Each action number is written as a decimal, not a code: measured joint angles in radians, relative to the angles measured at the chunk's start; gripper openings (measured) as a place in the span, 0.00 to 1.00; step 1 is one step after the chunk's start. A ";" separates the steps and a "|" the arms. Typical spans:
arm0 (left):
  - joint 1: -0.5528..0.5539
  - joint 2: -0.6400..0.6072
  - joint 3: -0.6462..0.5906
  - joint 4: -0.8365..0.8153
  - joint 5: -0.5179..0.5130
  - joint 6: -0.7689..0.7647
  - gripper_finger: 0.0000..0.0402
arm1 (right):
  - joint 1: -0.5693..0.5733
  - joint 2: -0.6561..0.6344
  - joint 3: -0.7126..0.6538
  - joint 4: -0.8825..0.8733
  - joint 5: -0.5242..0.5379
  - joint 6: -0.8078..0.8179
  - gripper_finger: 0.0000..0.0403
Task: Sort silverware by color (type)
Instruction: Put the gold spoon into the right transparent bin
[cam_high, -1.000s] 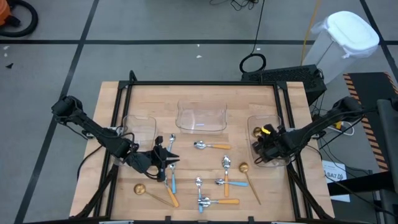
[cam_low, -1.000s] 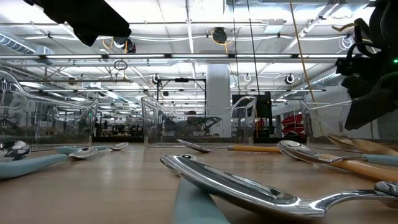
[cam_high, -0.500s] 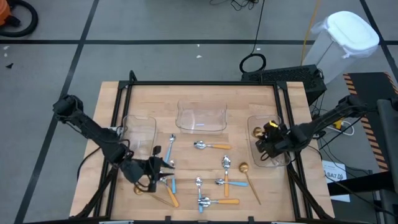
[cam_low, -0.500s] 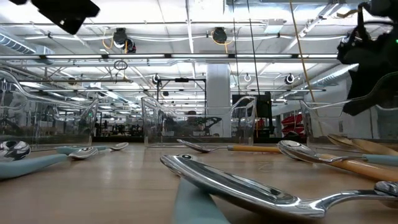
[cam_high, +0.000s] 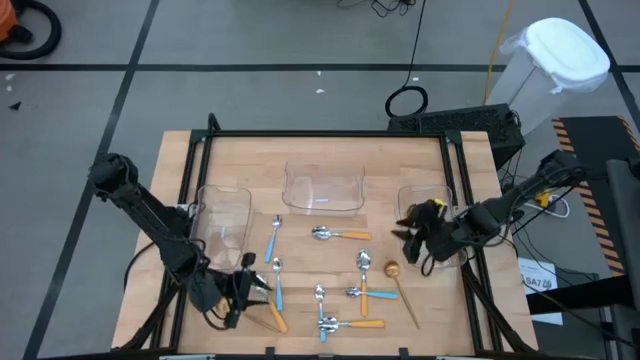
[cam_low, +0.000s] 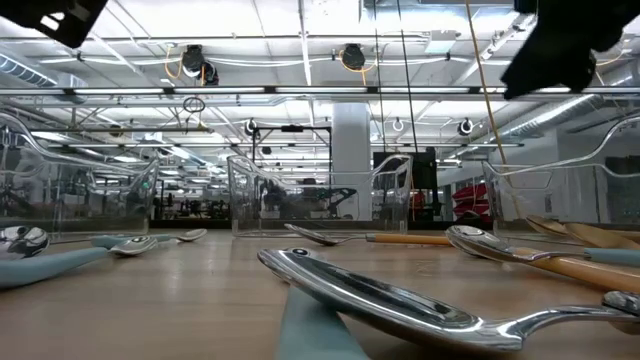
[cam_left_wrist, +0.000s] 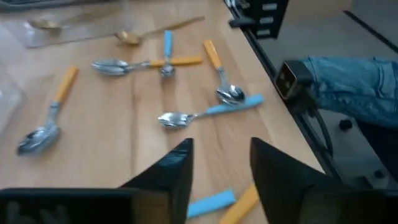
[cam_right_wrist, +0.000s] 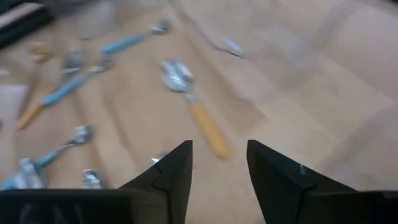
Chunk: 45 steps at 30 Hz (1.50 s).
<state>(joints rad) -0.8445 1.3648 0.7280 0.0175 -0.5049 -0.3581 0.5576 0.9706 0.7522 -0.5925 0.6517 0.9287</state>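
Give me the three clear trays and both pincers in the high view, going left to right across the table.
left tray → left pincer → middle tray → right pincer → right tray. The right pincer hangs at its tray's left edge; both pincers are open and empty.

Orange-handled spoon (cam_right_wrist: 194, 111) beyond parted jaws

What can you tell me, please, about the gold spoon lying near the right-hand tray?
The gold spoon is gold all over, with a small round bowl and a thin straight handle, and it looks like polished metal. It lies flat on the wooden table, bowl toward the far side, handle running slantwise toward the near right corner. It sits just left of the right clear tray, beside an orange-handled spoon. Nothing grips it; whether it touches that neighbour cannot be told.
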 joint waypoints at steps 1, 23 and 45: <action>-0.005 0.032 0.026 -0.025 0.001 -0.005 0.46 | 0.012 0.018 0.003 0.046 0.008 -0.037 0.37; -0.151 0.582 0.782 -0.943 0.195 -0.279 0.64 | 0.293 0.470 0.157 0.644 0.039 -0.337 0.37; -0.187 0.581 0.564 -0.924 0.152 -0.325 0.45 | 0.403 0.807 0.692 0.317 0.056 -0.564 0.37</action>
<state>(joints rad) -1.0317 1.9461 1.2921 -0.9065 -0.3527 -0.6827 0.9607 1.7773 1.4445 -0.2756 0.7077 0.3649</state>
